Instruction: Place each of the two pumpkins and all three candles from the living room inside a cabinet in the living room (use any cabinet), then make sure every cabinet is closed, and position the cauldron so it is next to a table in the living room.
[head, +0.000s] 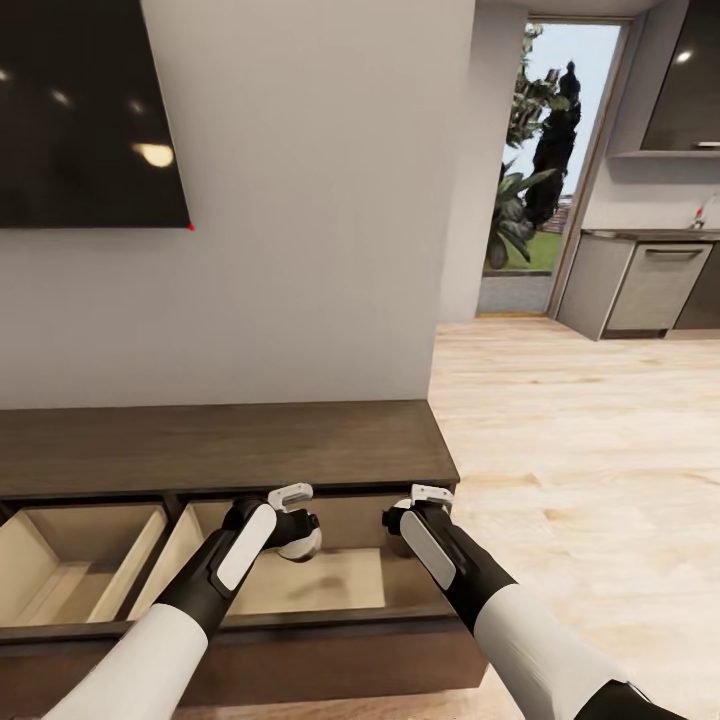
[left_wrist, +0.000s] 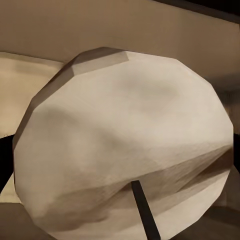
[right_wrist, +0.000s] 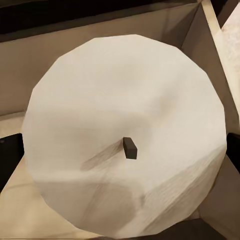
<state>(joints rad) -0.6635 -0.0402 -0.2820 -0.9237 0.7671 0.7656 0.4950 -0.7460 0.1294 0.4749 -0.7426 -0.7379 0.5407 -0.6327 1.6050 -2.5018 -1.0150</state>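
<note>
The low dark-brown cabinet (head: 220, 445) stands against the wall with two drawers pulled open. My left gripper (head: 297, 522) is shut on a beige candle (head: 304, 545), held over the right open drawer (head: 330, 585). Close up in the left wrist view, this candle (left_wrist: 125, 145) is tilted, with its dark wick at the lower edge. My right gripper (head: 405, 515) is shut on a second candle (head: 399, 544) at the same drawer's right end. The right wrist view looks onto that candle's (right_wrist: 125, 140) top and its short wick (right_wrist: 130, 148), with the drawer's pale walls behind.
A second open drawer (head: 70, 575) with a pale interior lies to the left. A dark TV screen (head: 85, 110) hangs on the wall above. Wooden floor (head: 590, 450) stretches to the right toward a glass door (head: 545, 160) and grey kitchen units (head: 650, 285).
</note>
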